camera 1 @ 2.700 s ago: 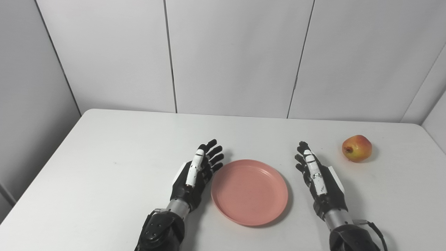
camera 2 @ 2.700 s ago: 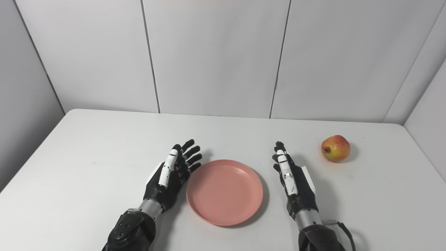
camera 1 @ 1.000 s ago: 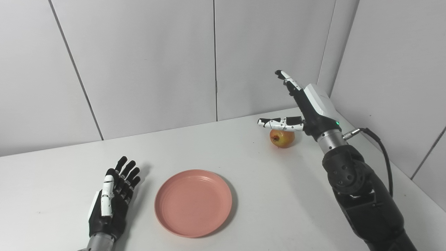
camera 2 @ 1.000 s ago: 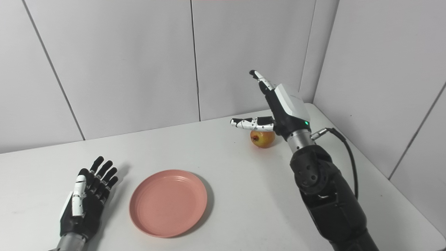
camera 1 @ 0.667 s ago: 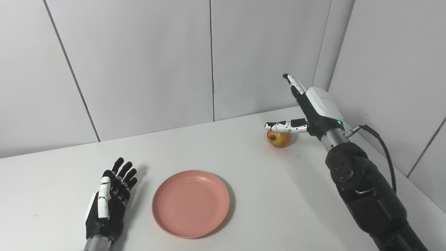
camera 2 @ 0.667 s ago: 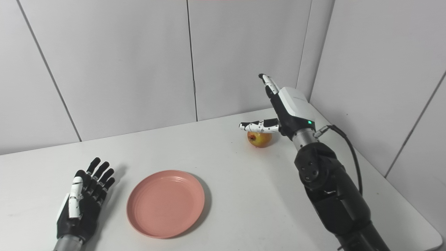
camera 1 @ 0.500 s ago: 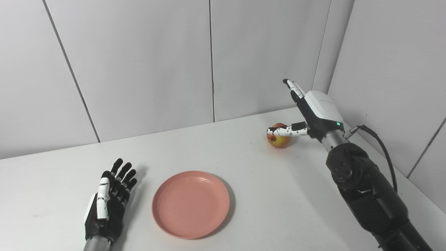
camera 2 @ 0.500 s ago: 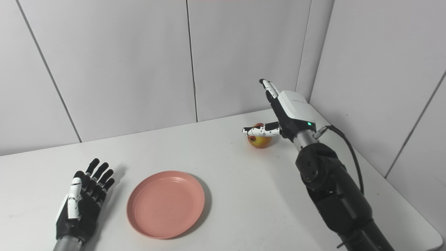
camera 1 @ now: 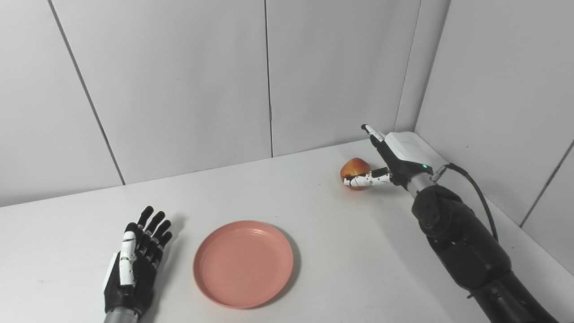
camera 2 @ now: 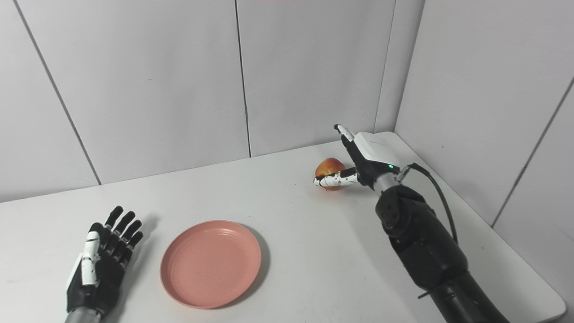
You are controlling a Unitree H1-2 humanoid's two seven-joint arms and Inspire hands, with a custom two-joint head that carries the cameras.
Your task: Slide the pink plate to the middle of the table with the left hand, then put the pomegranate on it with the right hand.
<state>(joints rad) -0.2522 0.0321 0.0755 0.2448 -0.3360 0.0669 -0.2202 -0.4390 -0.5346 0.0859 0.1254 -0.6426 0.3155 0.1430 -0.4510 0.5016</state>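
Right hand (camera 1: 389,158) is out at the far right corner of the white surface (camera 1: 341,251), right beside the pomegranate (camera 1: 354,168). Its thumb lies low across the front of the fruit, and the fingers (camera 1: 373,134) stick up and forward past the fruit's right side, spread wide from the thumb. So the hand is open around it, not closed. Whether the thumb actually touches the skin is hard to call from here; it overlaps the fruit's lower edge in both views. The pomegranate sits on the surface, red on top, yellow below, close to the back wall (camera 1: 179,80).

Down at the near left, the left hand (camera 1: 134,262) is turned on edge, thumb side up and palm facing right, fingers stretched forward and slightly fanned, holding nothing. It sits just left of the pink plate (camera 1: 243,263), with a clear strip of surface between them.

The plate rests flat and holds nothing, near the front edge and about midway between the surface's left and right edges. Plate and pomegranate are well apart, with the fruit far back and to the right. The right arm (camera 1: 462,242) reaches in from the bottom right corner, with a black cable (camera 1: 475,190) looping off its wrist.
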